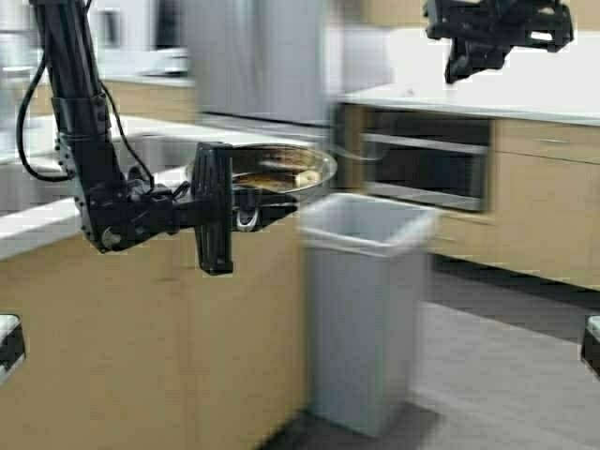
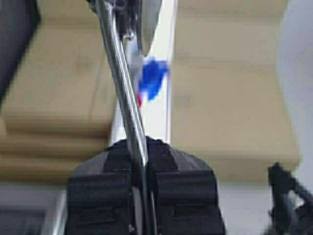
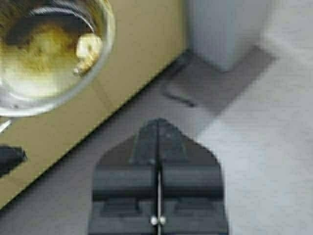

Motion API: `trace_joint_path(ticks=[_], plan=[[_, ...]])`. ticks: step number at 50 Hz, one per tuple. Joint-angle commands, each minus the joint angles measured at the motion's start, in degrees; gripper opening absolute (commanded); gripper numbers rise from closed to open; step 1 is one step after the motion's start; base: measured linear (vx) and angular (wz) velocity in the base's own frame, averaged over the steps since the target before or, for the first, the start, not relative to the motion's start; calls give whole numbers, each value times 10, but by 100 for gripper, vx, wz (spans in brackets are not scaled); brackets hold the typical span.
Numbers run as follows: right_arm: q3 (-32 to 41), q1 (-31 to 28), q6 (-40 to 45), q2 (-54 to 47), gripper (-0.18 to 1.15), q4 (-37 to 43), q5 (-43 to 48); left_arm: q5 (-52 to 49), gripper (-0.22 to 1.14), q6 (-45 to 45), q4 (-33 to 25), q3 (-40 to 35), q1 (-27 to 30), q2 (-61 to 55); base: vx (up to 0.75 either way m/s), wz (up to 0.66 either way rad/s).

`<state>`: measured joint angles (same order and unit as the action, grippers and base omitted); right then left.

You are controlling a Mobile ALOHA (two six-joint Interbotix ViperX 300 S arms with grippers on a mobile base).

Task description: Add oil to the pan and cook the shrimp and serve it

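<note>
Left gripper (image 1: pixel 246 217) clenched on the pan (image 1: pixel 277 172), at the handle side; the pan is held in the air, roughly level, off the end of the wooden counter (image 1: pixel 112 319) and short of a grey bin (image 1: pixel 366 309) standing on the floor. Left wrist view: both black fingers (image 2: pixel 108 183) pressed tight against a thin bright steel strip, the pan's handle, running up and away between them.

Pan: small, round, shallow, shiny steel rim, inside browned and glossy with a yellow-golden film that could be the oil; cannot tell for sure. The right wrist view looks down into it, with the pan (image 3: pixel 46 54) over the counter's front edge.

Shrimp (image 3: pixel 88 49): pale beige curled piece lying inside the pan against its rim. In the high view a pale lump, the shrimp (image 1: pixel 305 177), shows at the pan's right side. Count not readable.

Right gripper (image 1: pixel 461 67) raised high, well apart from the pan, above the open floor. Its fingers (image 3: pixel 183 176) are closed together, holding nothing, grey floor below.
</note>
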<state>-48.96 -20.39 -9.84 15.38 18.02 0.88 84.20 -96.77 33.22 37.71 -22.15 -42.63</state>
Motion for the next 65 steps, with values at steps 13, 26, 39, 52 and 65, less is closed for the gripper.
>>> trace_joint_path(ticks=[13, 26, 39, 52, 65], plan=[[10, -2, 1, 7, 7, 2, 12, 11, 3, 23, 13, 12, -1, 76, 2, 61], [5, -2, 2, 13, 7, 3, 5, -54, 3, -2, 12, 42, -1, 191, 1, 44], [12, -2, 8, 20, 7, 1, -17, -137, 3, -44, 12, 57, -1, 295, -3, 33], [10, -2, 8, 20, 7, 2, -32, -177, 3, -75, 18, 71, -1, 357, -1, 26], [7, -1, 8, 21, 7, 1, -32, -207, 3, -78, 40, 50, -1, 360, 3, 39]])
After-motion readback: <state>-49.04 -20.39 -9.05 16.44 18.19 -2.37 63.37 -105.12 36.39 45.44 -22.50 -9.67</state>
